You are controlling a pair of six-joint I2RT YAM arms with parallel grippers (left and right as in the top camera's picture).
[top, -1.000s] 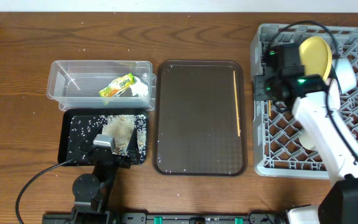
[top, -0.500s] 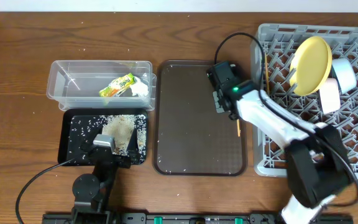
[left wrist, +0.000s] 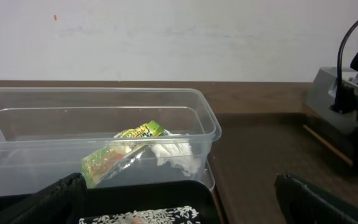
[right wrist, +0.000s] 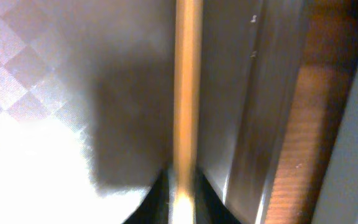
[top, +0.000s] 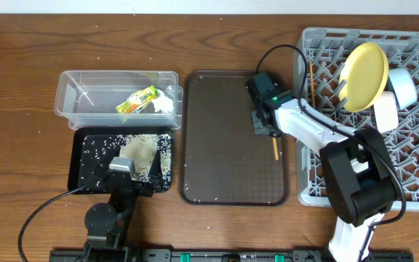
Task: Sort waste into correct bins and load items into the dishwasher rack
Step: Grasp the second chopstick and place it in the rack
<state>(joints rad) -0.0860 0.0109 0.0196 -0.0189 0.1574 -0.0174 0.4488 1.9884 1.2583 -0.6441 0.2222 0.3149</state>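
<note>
Chopstick [top: 275, 150] lies along the right edge of the brown serving tray [top: 224, 145], just left of the dishwasher rack [top: 413, 167]. A second ago our right gripper [top: 262, 116] was over the rack; now it has swung left onto the stick. Its jaws straddle it, and they have nearly closed. Our left gripper [left wrist: 185, 199] waits by the black tray [top: 82, 182] at the worktop's near edge, jaws apart.

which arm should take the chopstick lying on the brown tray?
Right. The right gripper hangs directly over the chopstick at the serving tray's right edge, next to the dishwasher rack. The left gripper sits far off, over the black tray.
</note>
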